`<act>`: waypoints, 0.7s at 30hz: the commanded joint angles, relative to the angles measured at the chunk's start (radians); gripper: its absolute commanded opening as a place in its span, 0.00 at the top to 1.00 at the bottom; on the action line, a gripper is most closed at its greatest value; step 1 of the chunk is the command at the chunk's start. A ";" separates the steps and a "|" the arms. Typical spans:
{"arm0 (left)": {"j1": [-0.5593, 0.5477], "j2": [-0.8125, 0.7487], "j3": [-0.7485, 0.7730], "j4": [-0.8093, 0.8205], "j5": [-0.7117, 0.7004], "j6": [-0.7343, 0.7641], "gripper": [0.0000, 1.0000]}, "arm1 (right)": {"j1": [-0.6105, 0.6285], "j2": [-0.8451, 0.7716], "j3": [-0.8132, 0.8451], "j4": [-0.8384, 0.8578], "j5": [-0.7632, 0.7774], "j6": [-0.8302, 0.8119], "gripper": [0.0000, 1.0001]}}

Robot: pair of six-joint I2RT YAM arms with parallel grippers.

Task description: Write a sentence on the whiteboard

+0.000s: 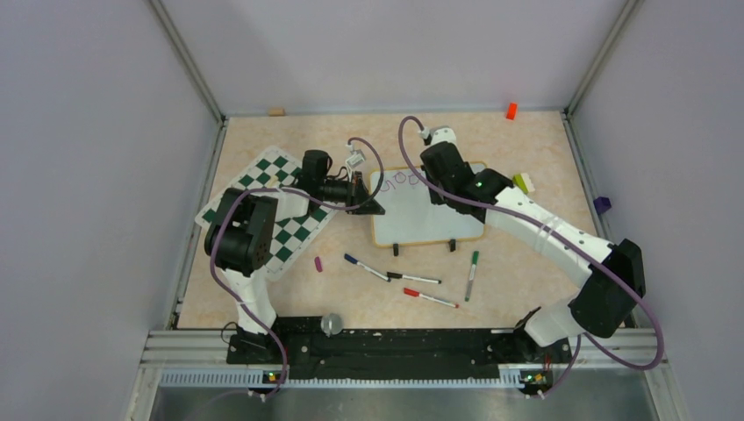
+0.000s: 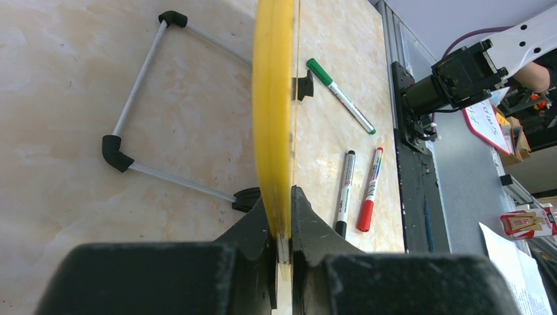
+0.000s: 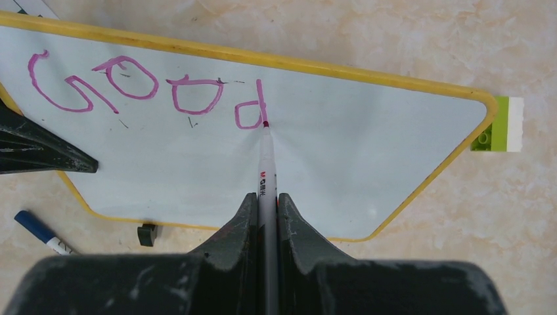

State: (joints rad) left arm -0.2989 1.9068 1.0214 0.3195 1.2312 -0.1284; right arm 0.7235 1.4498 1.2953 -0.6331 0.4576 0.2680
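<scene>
Clamping the whiteboard [image 1: 430, 219] by its left edge, L gripper [image 2: 281, 200] has jaws pinched tight on the yellow frame. Board sits mid-table, just right of chess mat [image 1: 272, 202], black clips on the near edge. R gripper [image 3: 266, 200] is closed around a marker [image 3: 265, 164], tip touching the board at the last letter. Sentence [image 3: 148, 92]: purple "Good" only, along the far edge. Four pens [image 1: 412, 278] lie nr the clips.

The tan counter [image 1: 526, 281] holds the whiteboard [image 1: 430, 215] in the middle, with a checker mat [image 1: 272, 167] to its left. Near the front lie a blue pen [image 1: 364, 267], a black pen [image 1: 414, 278], a red pen [image 1: 430, 298] and a green pen [image 1: 472, 274]. An orange block [image 1: 511, 110] sits far back.
</scene>
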 commanded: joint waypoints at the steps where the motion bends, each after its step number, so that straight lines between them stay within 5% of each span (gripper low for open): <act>1: -0.022 -0.002 -0.003 -0.043 -0.018 0.073 1.00 | -0.013 -0.019 -0.011 0.001 0.029 0.012 1.00; 21: -0.022 -0.001 -0.003 -0.044 -0.018 0.073 1.00 | -0.012 -0.166 -0.068 0.081 0.002 0.007 1.00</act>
State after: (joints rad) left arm -0.2996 1.9064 1.0214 0.3202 1.2343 -0.1238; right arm 0.7235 1.3483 1.2686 -0.6170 0.4675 0.2707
